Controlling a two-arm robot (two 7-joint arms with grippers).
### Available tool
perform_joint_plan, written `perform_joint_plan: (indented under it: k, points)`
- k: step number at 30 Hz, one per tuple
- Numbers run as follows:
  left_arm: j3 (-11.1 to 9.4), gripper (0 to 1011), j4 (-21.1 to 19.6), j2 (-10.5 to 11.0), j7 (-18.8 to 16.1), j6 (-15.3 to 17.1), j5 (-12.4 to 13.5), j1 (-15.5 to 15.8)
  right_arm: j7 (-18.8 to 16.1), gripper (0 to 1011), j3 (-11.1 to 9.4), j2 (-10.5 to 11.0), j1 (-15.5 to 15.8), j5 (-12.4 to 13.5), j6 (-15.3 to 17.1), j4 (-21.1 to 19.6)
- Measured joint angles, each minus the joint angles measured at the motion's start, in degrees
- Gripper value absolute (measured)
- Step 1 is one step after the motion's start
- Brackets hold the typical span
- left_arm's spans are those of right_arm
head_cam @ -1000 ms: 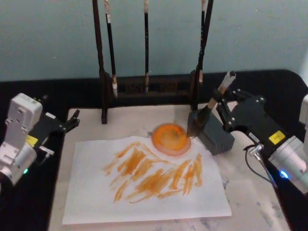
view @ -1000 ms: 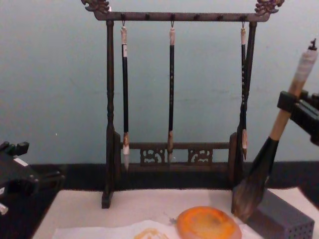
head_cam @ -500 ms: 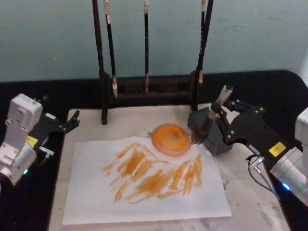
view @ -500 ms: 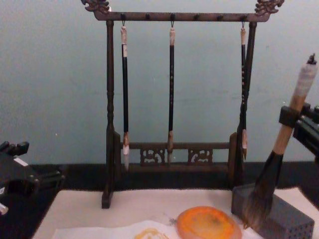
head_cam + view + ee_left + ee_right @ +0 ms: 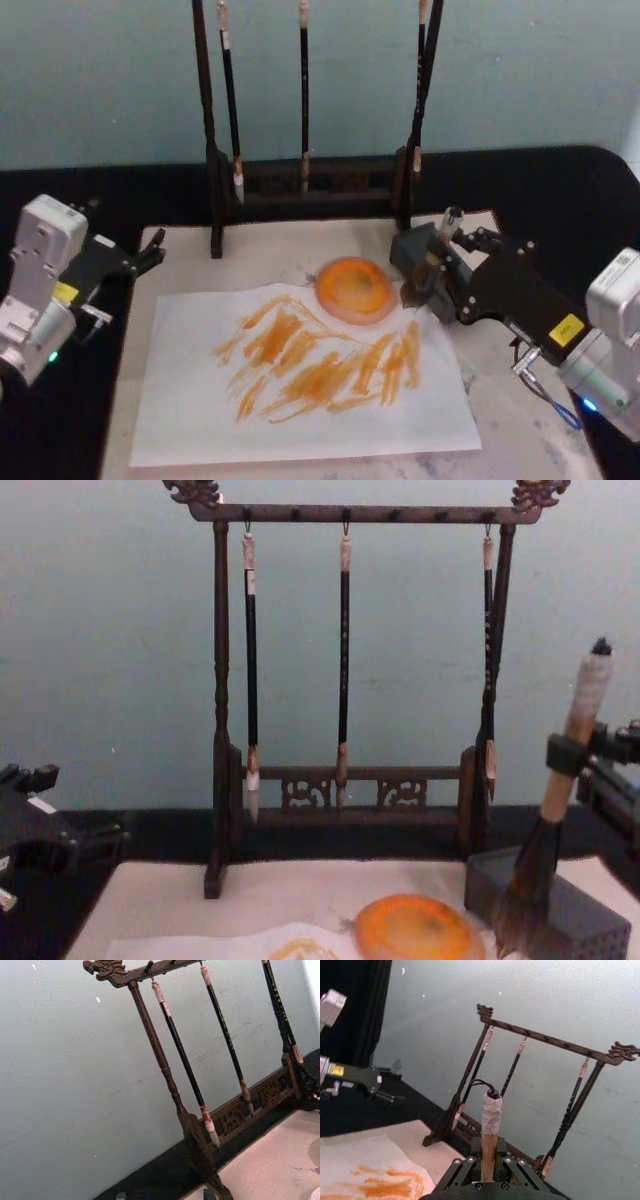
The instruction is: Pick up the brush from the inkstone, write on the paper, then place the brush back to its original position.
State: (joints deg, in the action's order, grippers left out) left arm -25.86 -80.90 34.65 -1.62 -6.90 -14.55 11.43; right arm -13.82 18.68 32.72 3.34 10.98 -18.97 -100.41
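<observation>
The paper (image 5: pixel 300 400) carries orange strokes, so writing appears complete. Just behind it, the right claw (image 5: pixel 566 752) clamps the brush (image 5: pixel 553 802) by its handle, bristles low beside the inkstone (image 5: pixel 354 288), apparently for return. The left claw (image 5: pixel 150 252) sits parked at the bench (image 5: pixel 520 440) left edge, jaws apart.

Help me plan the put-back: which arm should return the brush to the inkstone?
Right: the right gripper holds the brush beside the inkstone; the left gripper is empty and farther away.

Paper (image 5: pixel 200 948) largely below chest-view edge
</observation>
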Motion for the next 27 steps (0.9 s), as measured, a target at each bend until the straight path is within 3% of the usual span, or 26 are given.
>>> perform_joint_plan:
  k: [11, 27]
  points:
    - [0.0, 1001, 0.0, 0.0, 0.0, 0.0, 0.0, 0.0, -1.75, 168, -0.1, -0.77, 0.04, -3.01, -1.43, 1.94]
    - [0.0, 1001, 0.0, 0.0, 0.0, 0.0, 0.0, 0.0, -3.78, 168, -1.06, -2.52, -0.25, -6.47, -6.66, 3.93]
